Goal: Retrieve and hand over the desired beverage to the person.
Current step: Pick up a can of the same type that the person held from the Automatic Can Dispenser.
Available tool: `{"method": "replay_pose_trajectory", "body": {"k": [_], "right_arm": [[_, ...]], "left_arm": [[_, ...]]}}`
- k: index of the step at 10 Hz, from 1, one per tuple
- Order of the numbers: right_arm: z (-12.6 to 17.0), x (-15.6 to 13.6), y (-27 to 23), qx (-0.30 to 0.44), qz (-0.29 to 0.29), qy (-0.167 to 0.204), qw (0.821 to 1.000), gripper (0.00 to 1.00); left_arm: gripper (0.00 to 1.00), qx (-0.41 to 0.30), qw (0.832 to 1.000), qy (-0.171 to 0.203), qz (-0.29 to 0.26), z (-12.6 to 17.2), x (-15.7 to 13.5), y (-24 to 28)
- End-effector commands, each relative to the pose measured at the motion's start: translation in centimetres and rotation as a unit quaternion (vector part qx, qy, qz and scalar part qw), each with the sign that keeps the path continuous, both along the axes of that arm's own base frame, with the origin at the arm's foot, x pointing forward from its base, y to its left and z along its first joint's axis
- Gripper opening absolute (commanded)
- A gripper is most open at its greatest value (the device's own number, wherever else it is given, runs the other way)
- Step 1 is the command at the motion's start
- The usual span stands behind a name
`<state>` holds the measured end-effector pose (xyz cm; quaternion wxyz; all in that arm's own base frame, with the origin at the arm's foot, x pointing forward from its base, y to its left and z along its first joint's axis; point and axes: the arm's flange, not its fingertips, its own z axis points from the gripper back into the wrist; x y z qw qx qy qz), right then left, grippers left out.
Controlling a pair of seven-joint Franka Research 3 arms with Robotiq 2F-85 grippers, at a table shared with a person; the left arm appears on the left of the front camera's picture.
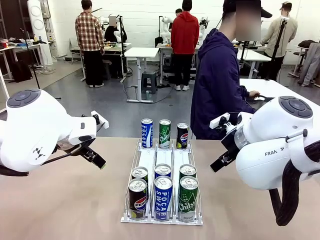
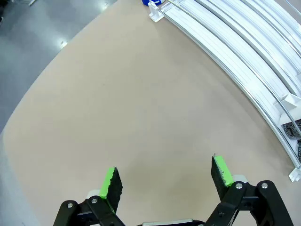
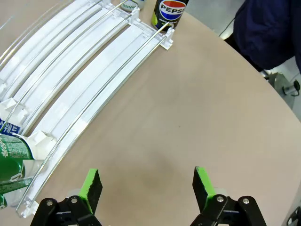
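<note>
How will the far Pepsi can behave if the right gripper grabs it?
The Pepsi can looks like rigid metal, probably firm to squeeze. Its glossy wall may be slippery. Standing upright, tall and slim, it could tip if bumped, then roll.

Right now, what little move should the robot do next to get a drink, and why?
Probably ease the right gripper toward the nearest cans in the rack: both it and the left gripper hang open and empty over the table. Which drink is wanted isn't shown.
</note>
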<state>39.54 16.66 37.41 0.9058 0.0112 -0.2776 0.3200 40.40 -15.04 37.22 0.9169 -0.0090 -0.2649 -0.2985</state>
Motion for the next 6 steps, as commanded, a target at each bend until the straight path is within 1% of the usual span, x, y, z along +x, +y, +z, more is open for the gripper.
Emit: {"method": "replay_pose_trajectory", "body": {"k": [1,5,6], "right_arm": [[0.0,0.0,0.0,0.0,0.0,0.0,1.0,1.0],[0.0,0.0,0.0,0.0,0.0,0.0,1.0,1.0],[3.3,-1.6,0.4,-0.018,0.002,-0.034,0.999,1.0]], "left_arm": [[1.0,0.0,1.0,0.0,0.0,0.0,0.0,0.0],[1.0,0.0,1.0,0.0,0.0,0.0,0.0,0.0],[1.0,0.009,1.0,-0.021,-0.003,2.8,-0.1,0.0]]}}
